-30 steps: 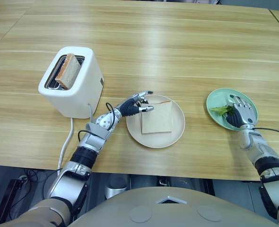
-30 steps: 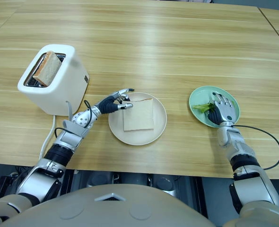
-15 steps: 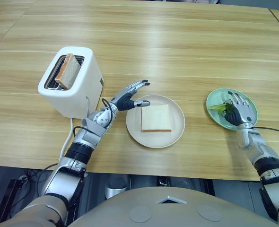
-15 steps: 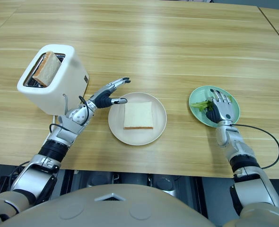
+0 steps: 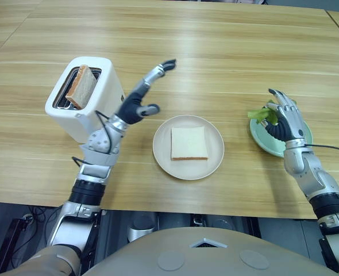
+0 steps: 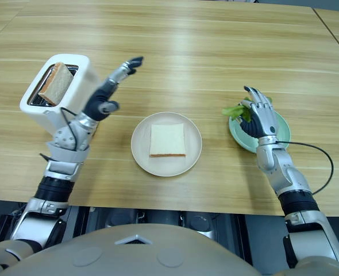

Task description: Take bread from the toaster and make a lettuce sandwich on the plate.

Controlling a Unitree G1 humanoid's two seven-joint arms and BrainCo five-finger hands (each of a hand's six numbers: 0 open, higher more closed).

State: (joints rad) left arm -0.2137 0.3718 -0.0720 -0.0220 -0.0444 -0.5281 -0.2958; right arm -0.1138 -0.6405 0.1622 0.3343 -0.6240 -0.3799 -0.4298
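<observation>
A white toaster (image 5: pixel 95 112) stands at the left with one browned slice of bread (image 5: pixel 82 86) upright in its slot. In the middle, a beige plate (image 5: pixel 161 155) carries a white bread slice (image 5: pixel 188 143) lying flat. My left hand (image 5: pixel 136 104) is raised between toaster and plate, fingers stretched out and holding nothing. My right hand (image 5: pixel 285 121) is shut on a green lettuce leaf (image 5: pixel 258 114), held just above the left rim of a small green plate (image 5: pixel 270 144).
The toaster's white cord (image 5: pixel 77 172) trails down to the table's front edge. A black cable (image 6: pixel 324 158) loops from my right wrist over the table. The wooden table (image 5: pixel 215 52) stretches wide behind the plates.
My left hand rose from the beige plate's left rim and swung up toward the toaster. My right hand lifted the lettuce off the green plate and shifted slightly left.
</observation>
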